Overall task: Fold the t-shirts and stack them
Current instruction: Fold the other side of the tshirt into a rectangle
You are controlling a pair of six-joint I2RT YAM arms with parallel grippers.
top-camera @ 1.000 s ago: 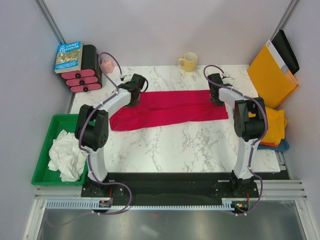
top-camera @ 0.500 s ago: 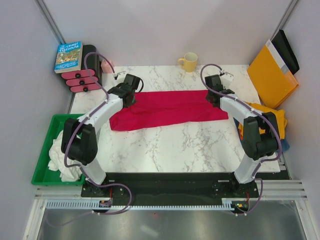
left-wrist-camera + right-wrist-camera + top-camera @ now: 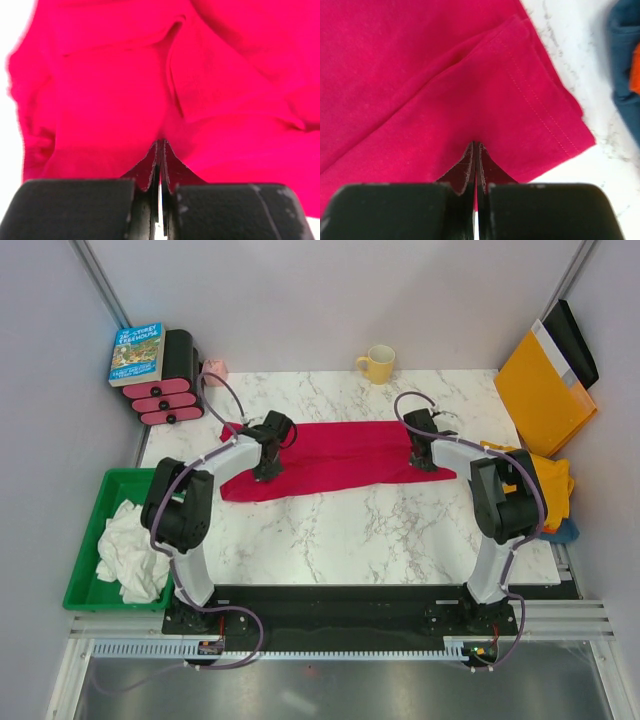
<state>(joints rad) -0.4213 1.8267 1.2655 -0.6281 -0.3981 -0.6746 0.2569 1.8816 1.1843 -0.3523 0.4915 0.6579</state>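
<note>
The crimson t-shirt (image 3: 335,455) lies as a long band across the marble table (image 3: 380,530), and it extends from one gripper to the other. The left gripper (image 3: 268,468) is placed on the left end of the band. In the left wrist view its fingers (image 3: 146,171) are pressed together and the red cloth lies under their tips, but the cloth is not pinched there. The right gripper (image 3: 424,455) is placed on the right end. Its fingers (image 3: 462,172) are closed as well, and a thin line of red cloth beneath shows through the gap between them. A stitched hem is seen just ahead of these tips and to their right.

Further to the right of the right gripper, a blue t-shirt (image 3: 625,55) is seen apart from the crimson one, with orange cloth (image 3: 635,75) touching it. A mustard-yellow t-shirt (image 3: 548,490) is found near the same gripper, on its outer side. A crumpled white t-shirt (image 3: 135,550) is kept in a green tray (image 3: 85,540), well apart from the left gripper, on its outer side.
</note>
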